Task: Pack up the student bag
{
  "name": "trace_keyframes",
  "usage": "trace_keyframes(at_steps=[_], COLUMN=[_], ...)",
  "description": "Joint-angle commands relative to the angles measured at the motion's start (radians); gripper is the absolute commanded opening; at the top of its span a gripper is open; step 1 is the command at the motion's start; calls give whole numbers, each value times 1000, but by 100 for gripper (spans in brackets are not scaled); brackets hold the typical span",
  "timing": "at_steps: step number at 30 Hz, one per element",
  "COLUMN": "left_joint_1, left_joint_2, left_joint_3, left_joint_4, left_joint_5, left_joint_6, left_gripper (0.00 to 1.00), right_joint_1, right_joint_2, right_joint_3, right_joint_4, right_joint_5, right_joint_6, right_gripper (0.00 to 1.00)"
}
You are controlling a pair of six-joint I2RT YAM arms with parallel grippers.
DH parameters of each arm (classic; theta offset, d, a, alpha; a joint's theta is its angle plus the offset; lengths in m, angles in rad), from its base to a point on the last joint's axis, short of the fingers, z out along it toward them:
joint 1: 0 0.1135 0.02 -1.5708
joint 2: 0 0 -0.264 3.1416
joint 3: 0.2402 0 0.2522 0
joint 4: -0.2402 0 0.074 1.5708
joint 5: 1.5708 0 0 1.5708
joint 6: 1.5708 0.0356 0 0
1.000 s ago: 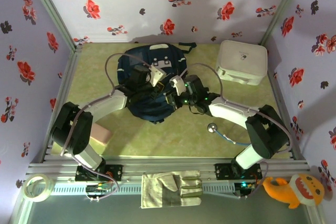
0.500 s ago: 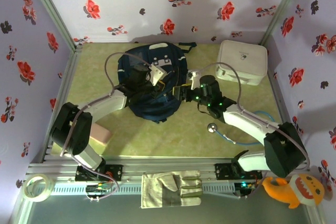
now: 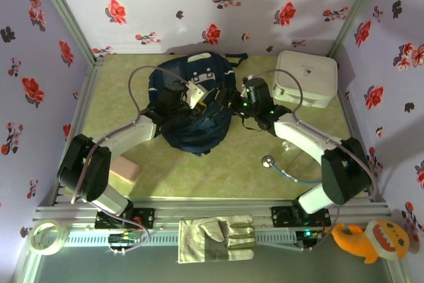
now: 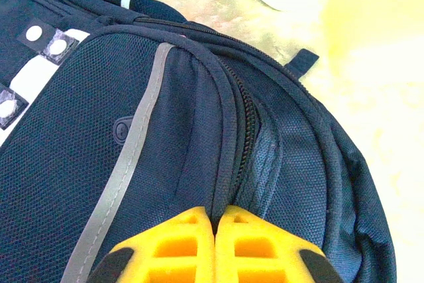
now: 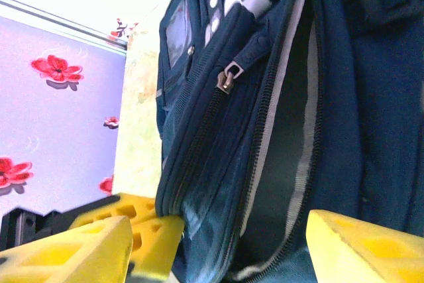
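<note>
The student bag (image 3: pixel 192 134), a navy backpack with white patches, lies in the middle of the table. My left gripper (image 3: pixel 204 105) sits over its top. In the left wrist view the yellow fingers (image 4: pixel 215 220) are shut on a fold of the bag (image 4: pixel 132 97) beside a zip. My right gripper (image 3: pixel 228 103) is at the bag's right side, open. In the right wrist view its fingers (image 5: pixel 218 256) stand wide apart around the unzipped mouth of the bag (image 5: pixel 344 97), whose dark inside shows. The left gripper's fingers (image 5: pixel 149 223) pinch the bag's edge there.
A white zip case (image 3: pixel 305 77) stands at the back right. A stethoscope (image 3: pixel 268 161) with its tube lies front right, and a pink block (image 3: pixel 126 170) front left. On the near rail are a glove (image 3: pixel 215 238), a tape roll (image 3: pixel 48 236) and an orange plush (image 3: pixel 371 240).
My right gripper has opened and swung from the bag's front toward its right side, further back. The left gripper stayed shut on the bag.
</note>
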Motion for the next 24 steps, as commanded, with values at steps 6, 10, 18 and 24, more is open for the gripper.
trace_keyframes(at_steps=[6,10,18,24], left_joint_1=[-5,-5,-4,-5], left_joint_2=[-69,-68,-60,-61], left_joint_3=[-13,-21,-21,-23], left_joint_4=[106,103,100,91], left_joint_5=[66,65,64,63], left_joint_6=[9,13,17,17], left_gripper=[0,0,0,0], right_joint_1=[-7,-7,-7,-8], right_joint_2=[154,183,188,194], right_joint_3=[97,114,92,70], right_joint_4=[131,157,207,279], right_joint_5=[-142,-158,-166,-177], right_joint_6=[188,205,227,259], right_gripper=[65,65,67,68])
